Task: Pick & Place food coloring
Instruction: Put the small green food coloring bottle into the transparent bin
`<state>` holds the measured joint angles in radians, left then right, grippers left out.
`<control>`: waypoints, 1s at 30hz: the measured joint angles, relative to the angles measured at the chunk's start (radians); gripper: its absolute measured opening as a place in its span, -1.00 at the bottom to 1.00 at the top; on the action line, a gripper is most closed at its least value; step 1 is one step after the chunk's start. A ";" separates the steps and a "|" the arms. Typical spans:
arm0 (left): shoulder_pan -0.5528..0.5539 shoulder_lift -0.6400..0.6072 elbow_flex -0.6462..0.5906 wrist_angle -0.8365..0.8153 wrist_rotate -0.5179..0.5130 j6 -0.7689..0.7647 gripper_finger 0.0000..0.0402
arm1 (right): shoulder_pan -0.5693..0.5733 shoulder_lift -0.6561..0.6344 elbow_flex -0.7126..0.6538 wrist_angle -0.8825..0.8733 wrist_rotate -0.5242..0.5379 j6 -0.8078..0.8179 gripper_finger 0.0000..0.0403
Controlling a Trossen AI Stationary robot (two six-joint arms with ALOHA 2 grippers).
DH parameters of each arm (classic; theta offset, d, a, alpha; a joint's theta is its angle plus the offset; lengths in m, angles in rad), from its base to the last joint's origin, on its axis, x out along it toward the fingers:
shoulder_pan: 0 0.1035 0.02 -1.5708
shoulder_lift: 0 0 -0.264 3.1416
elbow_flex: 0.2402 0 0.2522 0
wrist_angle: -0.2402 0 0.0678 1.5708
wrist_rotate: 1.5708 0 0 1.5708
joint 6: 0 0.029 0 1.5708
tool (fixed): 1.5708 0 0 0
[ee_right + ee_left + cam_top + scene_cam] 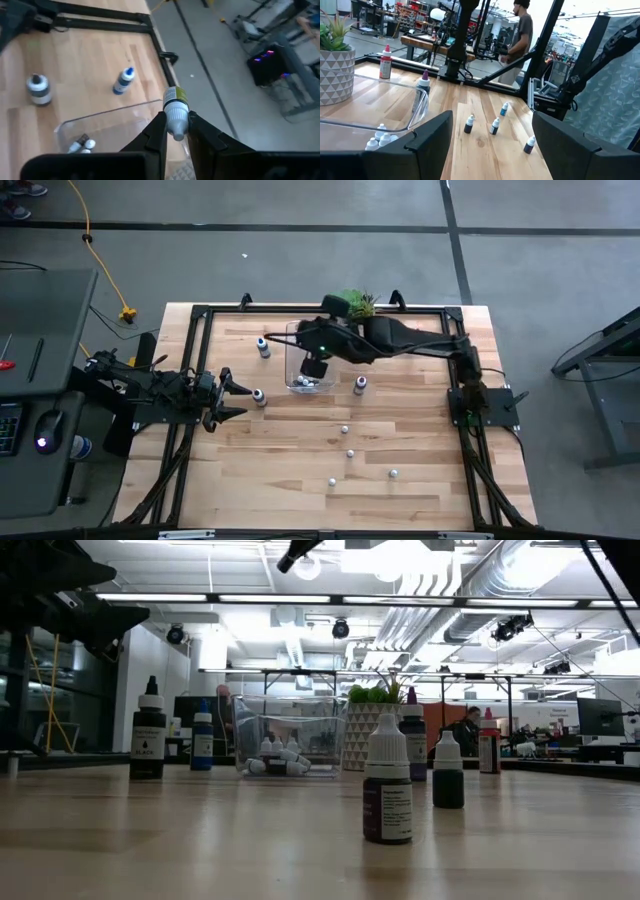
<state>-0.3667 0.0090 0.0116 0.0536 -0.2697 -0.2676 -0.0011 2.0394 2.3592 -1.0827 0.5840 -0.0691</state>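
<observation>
Holding one bottle (175, 111): right pincer (176, 131), above one bin (303, 360).

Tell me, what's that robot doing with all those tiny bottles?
It is collecting little food coloring bottles into a clear bin. The right end effector is pinching one bottle and holding it above the bin, where a few bottles already lie. The left end effector waits open at the table's left side. More bottles stand on the wooden table, waiting to be picked up.
</observation>
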 joint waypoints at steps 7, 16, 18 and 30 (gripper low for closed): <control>0.000 0.000 0.000 0.000 0.000 0.000 0.35 | -0.067 -0.009 -0.091 0.038 -0.216 0.046 -0.75; 0.000 0.001 0.000 0.000 0.000 0.000 0.35 | -0.165 0.066 -0.138 -0.031 -0.390 0.095 -0.72; 0.000 0.001 0.000 0.000 0.000 0.000 0.35 | -0.177 0.095 -0.137 -0.041 -0.411 0.095 -0.73; 0.000 0.001 0.000 0.000 0.000 0.000 0.35 | -0.205 0.243 -0.137 -0.158 -0.490 0.114 -0.71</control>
<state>-0.3666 0.0097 0.0116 0.0536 -0.2697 -0.2676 -0.2066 2.2828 2.2219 -1.2408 0.0944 0.0444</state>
